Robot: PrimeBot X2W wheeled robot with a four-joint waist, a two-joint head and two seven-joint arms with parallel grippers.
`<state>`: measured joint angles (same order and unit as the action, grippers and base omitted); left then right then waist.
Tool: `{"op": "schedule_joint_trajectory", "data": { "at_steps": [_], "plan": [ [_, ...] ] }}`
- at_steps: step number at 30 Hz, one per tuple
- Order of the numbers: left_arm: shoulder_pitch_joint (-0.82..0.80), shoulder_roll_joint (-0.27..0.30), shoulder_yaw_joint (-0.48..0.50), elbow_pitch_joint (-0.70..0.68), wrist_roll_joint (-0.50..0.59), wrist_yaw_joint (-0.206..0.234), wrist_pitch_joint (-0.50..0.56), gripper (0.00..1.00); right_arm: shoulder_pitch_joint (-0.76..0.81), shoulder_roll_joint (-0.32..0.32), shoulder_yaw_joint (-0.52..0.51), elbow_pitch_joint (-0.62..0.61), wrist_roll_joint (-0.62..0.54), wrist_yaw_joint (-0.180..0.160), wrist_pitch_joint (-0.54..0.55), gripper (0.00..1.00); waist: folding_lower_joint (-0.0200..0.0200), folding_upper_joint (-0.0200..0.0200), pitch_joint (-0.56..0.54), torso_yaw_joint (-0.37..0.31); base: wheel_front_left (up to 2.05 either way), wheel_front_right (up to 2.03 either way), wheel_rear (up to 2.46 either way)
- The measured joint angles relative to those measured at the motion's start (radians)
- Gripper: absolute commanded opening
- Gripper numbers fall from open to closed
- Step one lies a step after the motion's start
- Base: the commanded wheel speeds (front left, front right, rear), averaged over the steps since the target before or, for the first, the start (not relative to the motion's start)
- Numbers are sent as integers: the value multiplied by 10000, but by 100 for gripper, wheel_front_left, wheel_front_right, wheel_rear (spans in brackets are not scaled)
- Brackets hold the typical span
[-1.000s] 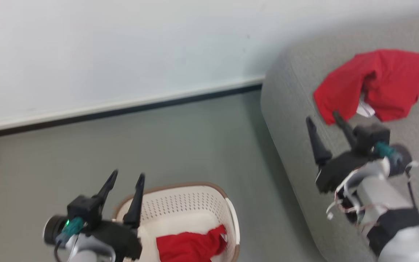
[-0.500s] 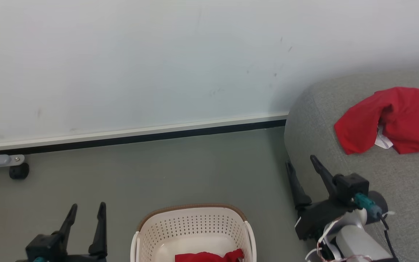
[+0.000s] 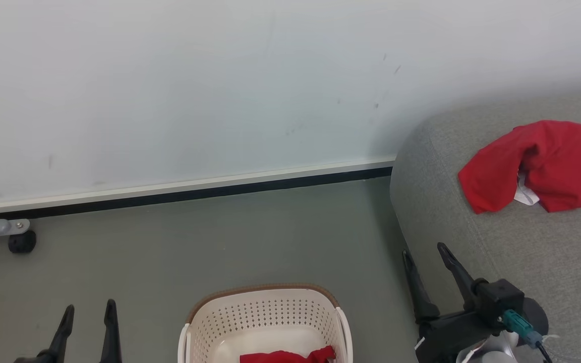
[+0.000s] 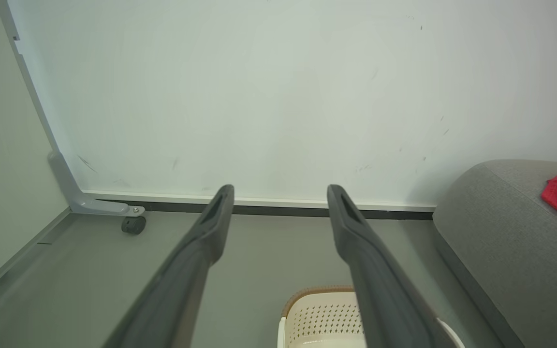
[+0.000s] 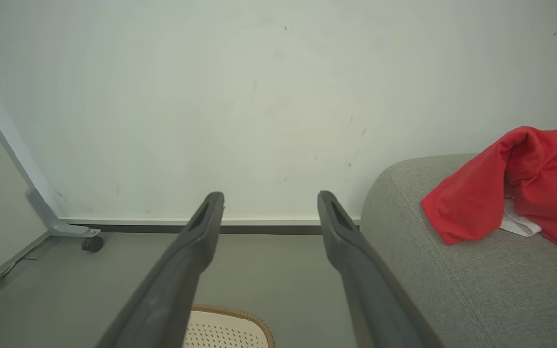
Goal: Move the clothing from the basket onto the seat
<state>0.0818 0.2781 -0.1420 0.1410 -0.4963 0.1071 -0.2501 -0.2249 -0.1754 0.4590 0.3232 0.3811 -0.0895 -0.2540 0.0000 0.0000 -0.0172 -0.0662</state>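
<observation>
I read the left hand (image 3: 90,305) and right hand (image 3: 423,250) nearest me, both with fingers spread and nothing between them, the right one close by the seat (image 3: 522,242). Between them the basket (image 3: 265,291) stands on the floor (image 3: 220,242) with one red garment (image 3: 285,357) in its bottom. Farther off, a second red garment (image 3: 532,161), a white bit showing, lies crumpled on the seat before the wall (image 3: 220,75).

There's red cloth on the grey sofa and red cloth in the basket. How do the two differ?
The sofa garment lies humped on the sofa, whole in the head view; the basket garment sits low inside the basket, cut off by the picture's edge. The sofa garment shows a white bit under its fold; the basket garment's visible strip looks plain red. Both are bright red and crumpled.
</observation>
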Motion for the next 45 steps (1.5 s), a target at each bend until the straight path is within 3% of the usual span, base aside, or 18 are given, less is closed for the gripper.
{"op": "schedule_joint_trajectory", "data": {
  "at_steps": [18, 45],
  "plan": [
    [732, -236, 345, -677, 512, 73, -25, 100, 779, -50, -550, -1158, -169, -174, 0, 100, 0, 0, 25, -252, 0, 0, 0],
    [1105, -376, 420, -1177, 848, 73, -25, 100, 1182, -29, -857, -1536, -332, -251, 0, 100, 0, 1, 11, -239, 0, 0, 0]
  ]
}}
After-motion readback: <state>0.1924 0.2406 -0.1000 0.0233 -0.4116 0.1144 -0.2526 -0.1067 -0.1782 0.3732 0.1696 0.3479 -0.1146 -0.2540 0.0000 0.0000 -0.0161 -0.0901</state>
